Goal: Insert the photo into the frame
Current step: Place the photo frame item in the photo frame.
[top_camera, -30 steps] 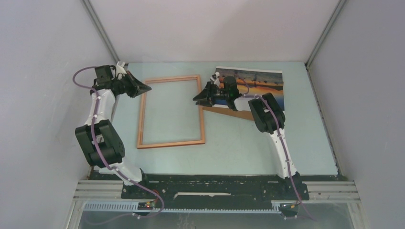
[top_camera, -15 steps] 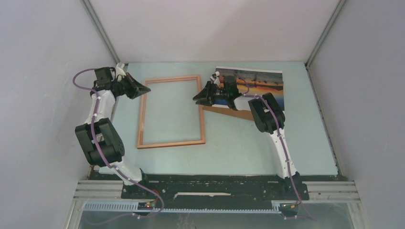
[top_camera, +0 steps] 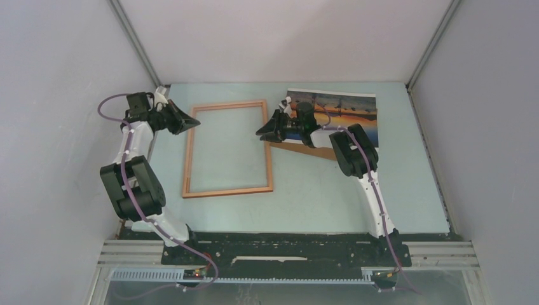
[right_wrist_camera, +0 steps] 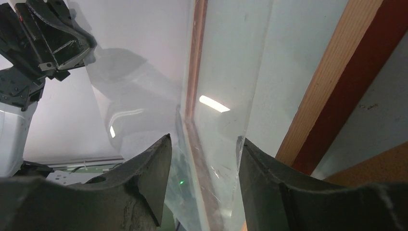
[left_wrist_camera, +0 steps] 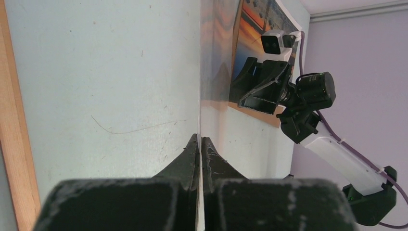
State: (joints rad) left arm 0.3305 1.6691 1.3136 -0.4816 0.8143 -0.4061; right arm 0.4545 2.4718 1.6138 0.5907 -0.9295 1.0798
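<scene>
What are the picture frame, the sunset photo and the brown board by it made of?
The frame looks like wood: thin reddish-brown bars with a dull finish. The photo seems printed paper: thin, flat, with a white border. The brown board is plain and matte, probably cardboard or fibreboard; I can't tell which.

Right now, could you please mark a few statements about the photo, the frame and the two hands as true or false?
1. The photo lies inside the frame. False: it lies outside it, over a brown backing board.
2. The left hand is shut on a clear sheet's edge. True.
3. The right hand grips the photo. False: its jaws stand apart beside the frame's right rail.
4. Both hands are near the frame's far end. True.
</scene>
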